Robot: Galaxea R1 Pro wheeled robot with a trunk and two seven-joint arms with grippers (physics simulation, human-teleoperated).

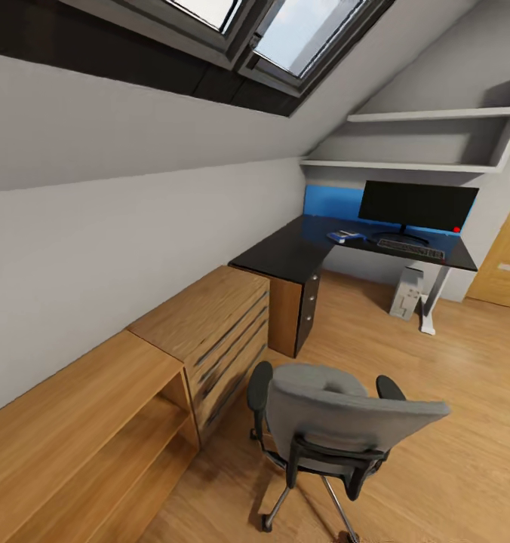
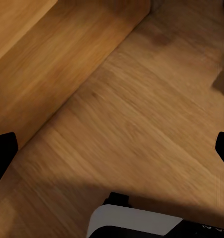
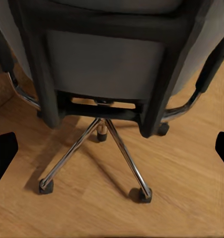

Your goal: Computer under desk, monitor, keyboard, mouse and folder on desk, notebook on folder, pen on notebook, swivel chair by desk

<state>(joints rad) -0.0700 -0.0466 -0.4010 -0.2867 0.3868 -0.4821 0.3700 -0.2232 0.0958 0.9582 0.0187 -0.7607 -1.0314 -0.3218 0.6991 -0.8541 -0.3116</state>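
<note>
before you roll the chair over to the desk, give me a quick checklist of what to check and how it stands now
1. Chair seat free of items: cannot tell, the backrest hides it.
2. Chair wheels on flat floor: ok, the base stands on bare wood in the right wrist view.
3. Path to the desk: ok, open wooden floor lies between.
4. Monitor and keyboard on the desk: ok, the keyboard sits just in front of the monitor.
5. Computer under the desk: ok, standing by the white leg.
6. Hands free: ok, both show their fingers wide apart with nothing between.
</note>
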